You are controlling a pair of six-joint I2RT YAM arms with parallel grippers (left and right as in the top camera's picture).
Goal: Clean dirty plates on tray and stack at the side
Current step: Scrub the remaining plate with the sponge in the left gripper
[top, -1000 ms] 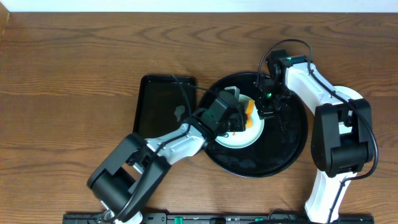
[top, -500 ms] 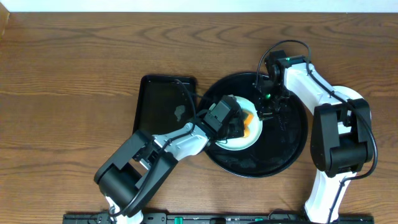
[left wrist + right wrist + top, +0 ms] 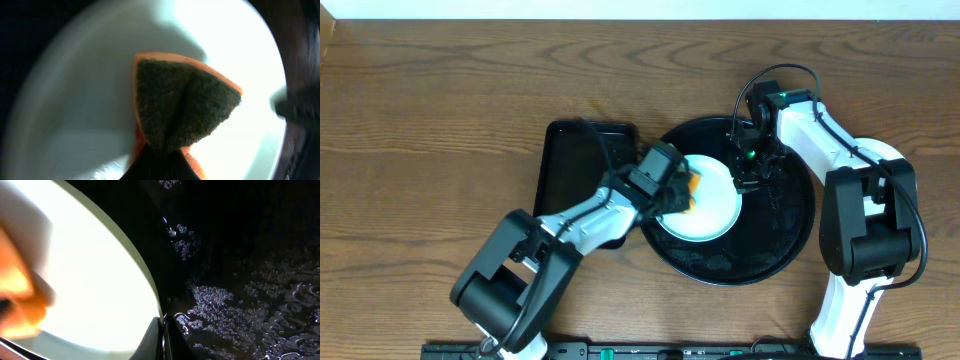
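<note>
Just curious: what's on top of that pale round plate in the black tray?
An orange sponge with a dark green scrubbing face, pinched by the left gripper. The pale round plate surface beneath it is visible.

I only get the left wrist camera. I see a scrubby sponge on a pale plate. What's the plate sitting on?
Observer: The plate sits on a big round black tray.
Operator: Where's the other arm?
Observer: The right pincer is shut, tips right at the plate's right rim.
Operator: Anything else on the table?
Observer: A smaller rectangular black tray lies left of the round one.
</note>
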